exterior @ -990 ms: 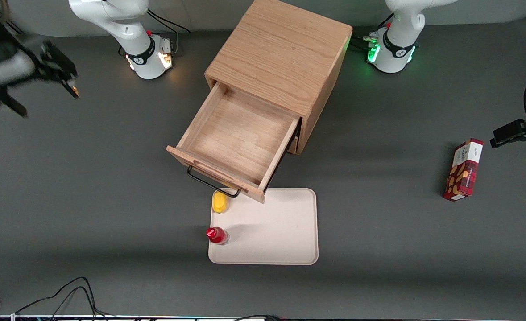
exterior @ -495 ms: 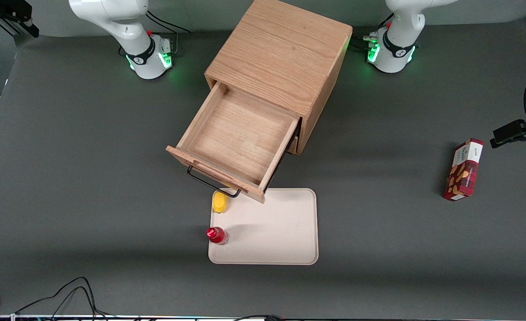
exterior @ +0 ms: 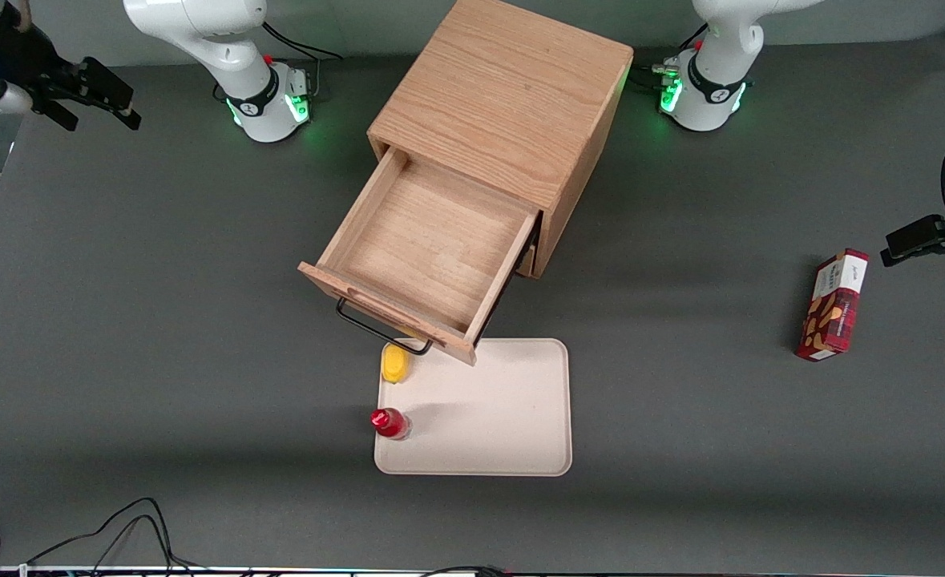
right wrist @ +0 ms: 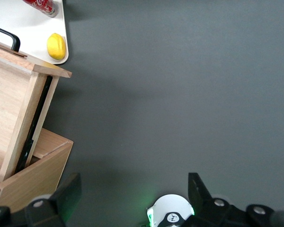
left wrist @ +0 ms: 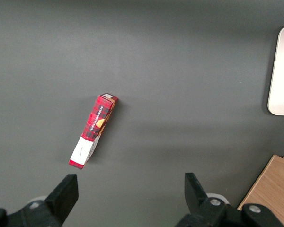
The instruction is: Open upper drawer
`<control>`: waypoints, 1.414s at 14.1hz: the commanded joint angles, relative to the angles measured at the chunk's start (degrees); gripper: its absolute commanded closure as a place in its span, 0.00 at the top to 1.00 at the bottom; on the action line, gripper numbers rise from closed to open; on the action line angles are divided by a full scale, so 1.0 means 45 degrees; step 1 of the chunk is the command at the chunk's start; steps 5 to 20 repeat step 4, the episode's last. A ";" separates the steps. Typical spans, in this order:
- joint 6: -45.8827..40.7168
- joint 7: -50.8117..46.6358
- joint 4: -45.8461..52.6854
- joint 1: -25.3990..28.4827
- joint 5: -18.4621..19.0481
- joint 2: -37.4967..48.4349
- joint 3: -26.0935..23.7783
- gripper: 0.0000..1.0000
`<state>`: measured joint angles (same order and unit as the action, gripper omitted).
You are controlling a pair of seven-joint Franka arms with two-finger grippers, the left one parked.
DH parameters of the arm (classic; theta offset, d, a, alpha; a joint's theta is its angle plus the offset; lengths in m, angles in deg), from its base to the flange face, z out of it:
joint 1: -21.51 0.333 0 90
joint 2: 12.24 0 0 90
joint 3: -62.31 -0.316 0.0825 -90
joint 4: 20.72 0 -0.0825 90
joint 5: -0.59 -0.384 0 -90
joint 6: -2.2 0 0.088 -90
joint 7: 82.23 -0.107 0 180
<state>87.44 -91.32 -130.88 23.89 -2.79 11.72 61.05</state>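
Note:
The upper drawer (exterior: pixel 428 248) of the oak cabinet (exterior: pixel 504 96) stands pulled far out, its plain wood inside bare. Its black wire handle (exterior: pixel 380 327) hangs over the edge of the tray. My gripper (exterior: pixel 111 100) hovers high at the working arm's end of the table, well away from the cabinet, open and holding nothing. In the right wrist view the gripper (right wrist: pixel 132 187) has its fingers (right wrist: pixel 68 194) spread wide over bare mat, with the drawer (right wrist: pixel 14 104) and its handle (right wrist: pixel 4 35) off to one side.
A beige tray (exterior: pixel 504 409) lies in front of the drawer, with a lemon (exterior: pixel 394 363) and a red bottle (exterior: pixel 389 423) at its edge. A red box (exterior: pixel 833 304) lies toward the parked arm's end. Cables (exterior: pixel 119 529) trail along the nearest table edge.
My gripper swung away from the table toward the corner of the view, then came partly back. The light on the working arm's base went from amber to green. The drawer stayed put.

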 commanded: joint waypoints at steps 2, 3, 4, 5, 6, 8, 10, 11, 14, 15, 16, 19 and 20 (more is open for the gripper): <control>0.0102 -0.0596 0.1330 0.0076 0.0612 -0.1141 0.0025 1.00; 0.0081 -0.0578 0.1587 0.0076 0.0673 -0.1339 0.0083 1.00; 0.0081 -0.0577 0.1590 0.0076 0.0673 -0.1418 0.0122 1.00; 0.0081 -0.0577 0.1590 0.0076 0.0673 -0.1418 0.0122 1.00; 0.0081 -0.0577 0.1590 0.0076 0.0673 -0.1418 0.0122 1.00; 0.0081 -0.0577 0.1590 0.0076 0.0673 -0.1418 0.0122 1.00; 0.0081 -0.0577 0.1590 0.0076 0.0673 -0.1418 0.0122 1.00; 0.0081 -0.0577 0.1590 0.0076 0.0673 -0.1418 0.0122 1.00; 0.0081 -0.0577 0.1590 0.0076 0.0673 -0.1418 0.0122 1.00; 0.0081 -0.0577 0.1590 0.0076 0.0673 -0.1418 0.0122 1.00; 0.0081 -0.0577 0.1590 0.0076 0.0673 -0.1418 0.0122 1.00; 0.0081 -0.0577 0.1590 0.0076 0.0673 -0.1418 0.0122 1.00; 0.0081 -0.0577 0.1590 0.0076 0.0673 -0.1418 0.0122 1.00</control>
